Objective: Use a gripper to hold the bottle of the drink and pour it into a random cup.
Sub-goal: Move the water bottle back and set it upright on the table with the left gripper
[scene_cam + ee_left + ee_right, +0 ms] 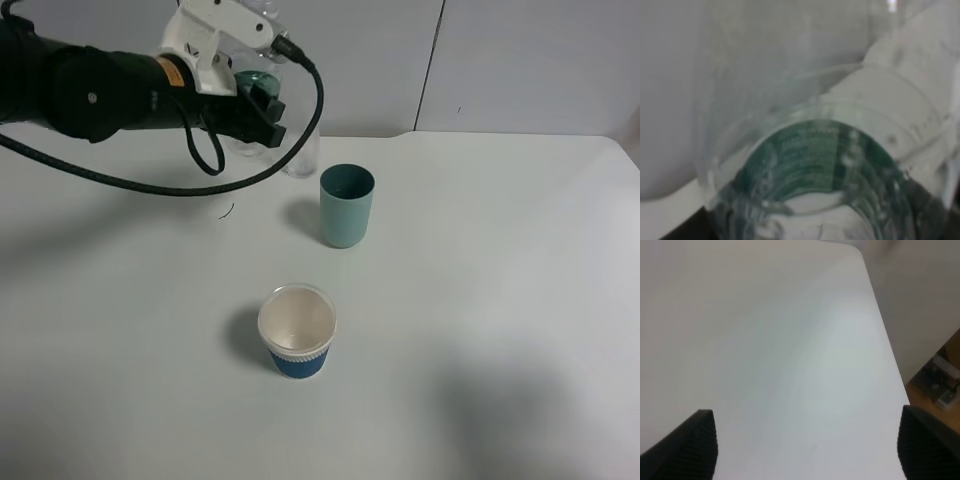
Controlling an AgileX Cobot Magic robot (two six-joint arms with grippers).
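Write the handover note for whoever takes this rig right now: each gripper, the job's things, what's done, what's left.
Left gripper: shut on the small clear plastic bottle with the dark green label, at the rear of the white table.
Right gripper: open, holding nothing, over bare table.
Matte teal tumbler: upright, right of the held bottle, apart from it. Tall clear glass stands between them; blue-and-white paper cup nearer the front.
Done: bottle grasped, drink poured.
To do: set it down upright on the table, let go.
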